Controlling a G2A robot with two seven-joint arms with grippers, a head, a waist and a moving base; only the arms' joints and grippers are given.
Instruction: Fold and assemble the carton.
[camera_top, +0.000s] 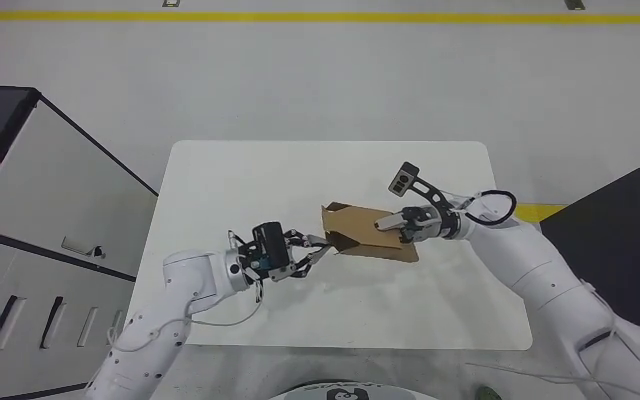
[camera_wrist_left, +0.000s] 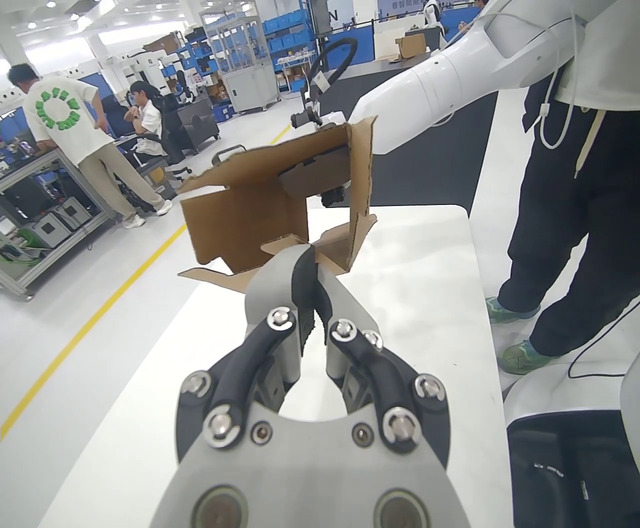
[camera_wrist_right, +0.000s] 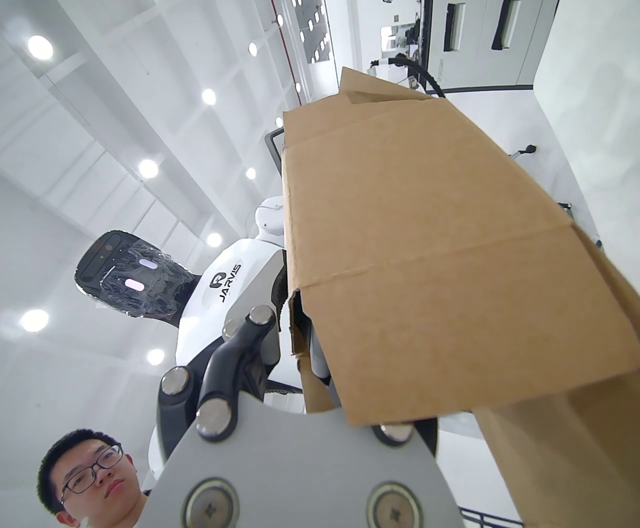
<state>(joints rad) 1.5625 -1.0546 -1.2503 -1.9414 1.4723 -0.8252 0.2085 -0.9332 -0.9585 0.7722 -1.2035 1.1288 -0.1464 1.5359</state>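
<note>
While the brown corrugated cardboard carton (camera_top: 365, 240) is being held half-folded over the centre of the white round-cornered table (camera_top: 250, 180), the left gripper (camera_top: 320, 250) is pinching its 9 o'clock flap, jaws narrow. The right gripper (camera_top: 388, 225) is clamping its 3 o'clock wall. A yellow floor line (camera_top: 300, 17) is crossing the pale grey floor (camera_top: 300, 90) at 12 o'clock.

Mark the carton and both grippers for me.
carton (camera_top: 375, 247): top view, on its upper panel.
left gripper (camera_wrist_left: 311, 257): left wrist view, between the fingertips pinching a flap.
right gripper (camera_top: 386, 226): top view, between the fingertips at the carton's wall.
</note>
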